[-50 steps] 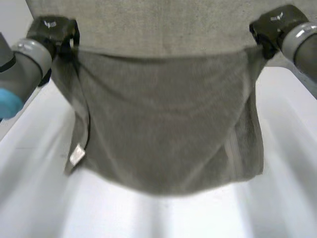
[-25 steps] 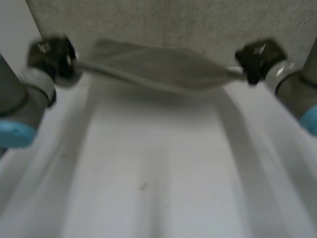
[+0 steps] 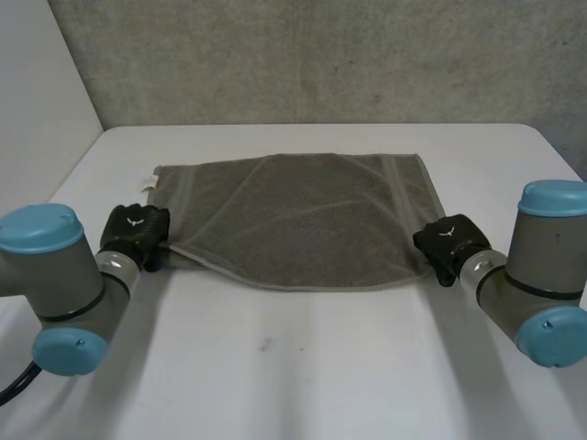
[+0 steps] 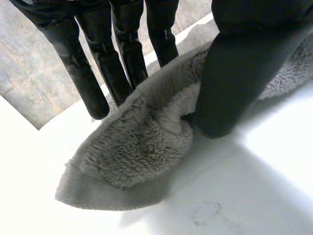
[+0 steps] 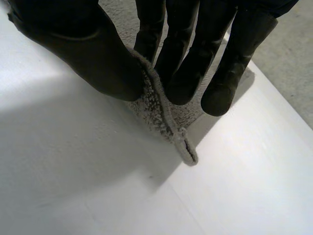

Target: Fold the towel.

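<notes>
Right now the towel [image 3: 303, 215] is lying on the white table [image 3: 293, 367], toward its far half. It is doubled over, with an upper layer sagging in a shallow curve over the one beneath. Its far edge is running straight along the grey wall [image 3: 321, 55], with a bare strip of table between them. Its near edge is bowing toward the robot between the two hands. A small white label [image 3: 147, 181] is sticking out at the far left corner. I am seeing plenty of open table on the near side of the cloth and narrower margins out beyond each hand.

The left hand [image 3: 136, 231] is sitting low at the towel's near left corner, with the left arm [image 3: 55, 275] angling inward. In its wrist view the thumb [image 4: 230, 83] is pressing into the fluffy fold while the straight fingers [image 4: 98, 73] are backing the cloth from the other side. It is pinching that corner, and the corner's tip is resting on the table past the fingertips. The right hand [image 3: 448, 240], on the right arm [image 3: 541, 284], is doing the same at the near right corner. There I am watching thumb [image 5: 98, 54] and fingers [image 5: 181, 63] clamping the hemmed edge between them, and the hem's tip is touching the table just past the fingertips.
</notes>
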Controlling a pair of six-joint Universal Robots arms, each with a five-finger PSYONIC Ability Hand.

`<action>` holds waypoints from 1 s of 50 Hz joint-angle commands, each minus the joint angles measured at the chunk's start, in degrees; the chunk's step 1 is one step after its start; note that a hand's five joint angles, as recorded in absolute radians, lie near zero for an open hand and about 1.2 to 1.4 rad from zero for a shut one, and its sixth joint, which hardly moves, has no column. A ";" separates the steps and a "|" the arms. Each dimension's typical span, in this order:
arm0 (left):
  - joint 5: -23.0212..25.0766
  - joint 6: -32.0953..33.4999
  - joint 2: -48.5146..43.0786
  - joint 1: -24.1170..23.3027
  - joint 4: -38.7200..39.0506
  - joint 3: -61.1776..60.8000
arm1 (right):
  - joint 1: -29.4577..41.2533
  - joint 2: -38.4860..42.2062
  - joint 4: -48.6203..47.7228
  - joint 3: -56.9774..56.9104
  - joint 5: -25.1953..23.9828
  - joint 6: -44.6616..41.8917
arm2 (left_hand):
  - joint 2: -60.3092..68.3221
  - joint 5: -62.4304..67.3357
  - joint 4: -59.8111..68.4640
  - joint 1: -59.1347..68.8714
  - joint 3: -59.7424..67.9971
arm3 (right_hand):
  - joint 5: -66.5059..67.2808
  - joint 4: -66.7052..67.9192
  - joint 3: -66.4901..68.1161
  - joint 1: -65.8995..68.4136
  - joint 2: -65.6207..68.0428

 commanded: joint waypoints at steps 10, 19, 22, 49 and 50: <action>0.06 -0.43 2.73 1.35 2.00 -3.60 | -4.65 -5.62 -3.55 5.43 -0.24 -0.11 | 2.50 2.23 2.49 2.24 2.41 | 3.12 3.18 4.14 3.15 3.96; 0.24 -0.43 3.78 1.79 1.38 -4.56 | -4.91 -5.98 -3.46 5.52 -0.24 -0.20 | 3.51 3.25 3.50 3.25 3.42 | 3.12 3.18 4.14 3.15 3.96; 1.81 -0.43 4.66 2.40 1.30 -5.44 | -4.91 -6.24 -3.55 5.43 -0.24 -0.29 | 4.18 3.92 4.17 3.92 4.09 | 3.12 3.18 4.14 3.15 3.96; 6.83 0.18 8.95 4.78 1.12 -8.07 | -7.37 -9.91 -1.88 4.82 -0.07 -1.51 | 34.11 33.84 34.09 33.84 34.01 | 3.12 3.18 4.14 3.15 3.96; 6.83 0.18 8.97 4.78 1.12 -8.08 | -7.46 -11.76 -0.75 4.99 -0.07 -2.39 | 34.11 33.84 34.09 33.84 34.01 | 3.12 3.18 4.14 3.15 3.96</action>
